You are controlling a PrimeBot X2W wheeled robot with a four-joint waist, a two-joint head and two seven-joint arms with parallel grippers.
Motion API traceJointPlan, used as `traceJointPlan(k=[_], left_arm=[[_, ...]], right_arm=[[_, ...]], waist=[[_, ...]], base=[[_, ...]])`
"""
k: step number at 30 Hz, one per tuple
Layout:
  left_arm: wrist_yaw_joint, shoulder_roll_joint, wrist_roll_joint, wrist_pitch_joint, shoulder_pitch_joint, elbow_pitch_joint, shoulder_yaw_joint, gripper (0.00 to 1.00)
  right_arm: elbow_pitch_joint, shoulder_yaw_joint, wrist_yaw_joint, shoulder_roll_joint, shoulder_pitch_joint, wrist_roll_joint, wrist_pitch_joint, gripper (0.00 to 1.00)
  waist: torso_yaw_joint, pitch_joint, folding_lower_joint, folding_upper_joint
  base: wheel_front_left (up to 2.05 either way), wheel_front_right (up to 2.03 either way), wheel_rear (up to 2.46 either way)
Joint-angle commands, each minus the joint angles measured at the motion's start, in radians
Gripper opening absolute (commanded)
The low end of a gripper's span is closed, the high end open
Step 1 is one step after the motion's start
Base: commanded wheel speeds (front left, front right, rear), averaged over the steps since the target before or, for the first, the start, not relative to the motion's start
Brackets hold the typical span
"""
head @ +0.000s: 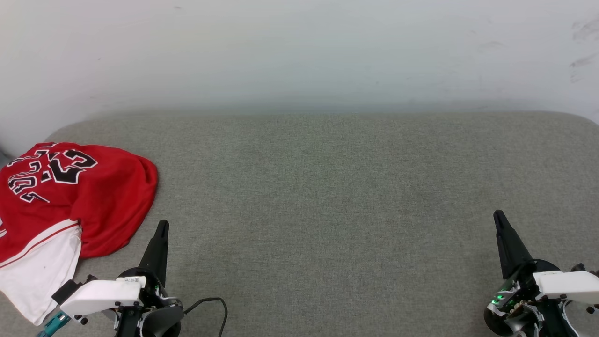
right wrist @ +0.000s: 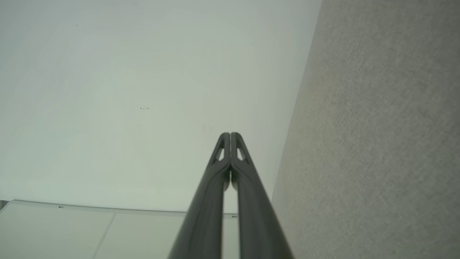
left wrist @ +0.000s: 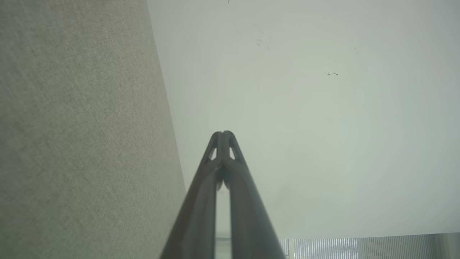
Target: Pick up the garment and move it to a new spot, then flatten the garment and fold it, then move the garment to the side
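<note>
Step 1 (pick-up) not yet begun, by the look of it. The red Bulls jersey (head: 70,201) lies crumpled at far left of the grey fabric bench (head: 327,210), just beside the L tool (head: 162,225). R tool (head: 499,216) is well apart. Both are fully closed w/ nothing held, pointing fwd low over the bench. Next, the L tool likely needs to open and swing left onto the cloth.

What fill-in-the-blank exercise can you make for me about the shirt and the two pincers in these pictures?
1. The garment lies crumpled on the robot's ____ side of the grey surface.
2. Its body is red and its sleeve is ____.
3. The left pincer and the right pincer are both ____ (open or shut).
Missing words: left; white; shut.
</note>
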Motion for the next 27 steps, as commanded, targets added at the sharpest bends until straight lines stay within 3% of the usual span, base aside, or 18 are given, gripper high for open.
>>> traceJointPlan(k=[1,27], left_arm=[[-0.002,-0.002,0.0,0.002,-0.005,-0.001,0.003,0.0],[-0.002,-0.002,0.0,0.002,-0.005,-0.001,0.003,0.0]], right_arm=[[0.002,0.0,0.0,0.003,-0.013,-0.005,0.0,0.0],[0.002,0.001,0.0,0.003,-0.013,-0.005,0.0,0.0]], waist=[[0.0,0.0,0.0,0.0],[0.0,0.0,0.0,0.0]], base=[[0.0,0.0,0.0],[0.0,0.0,0.0]])
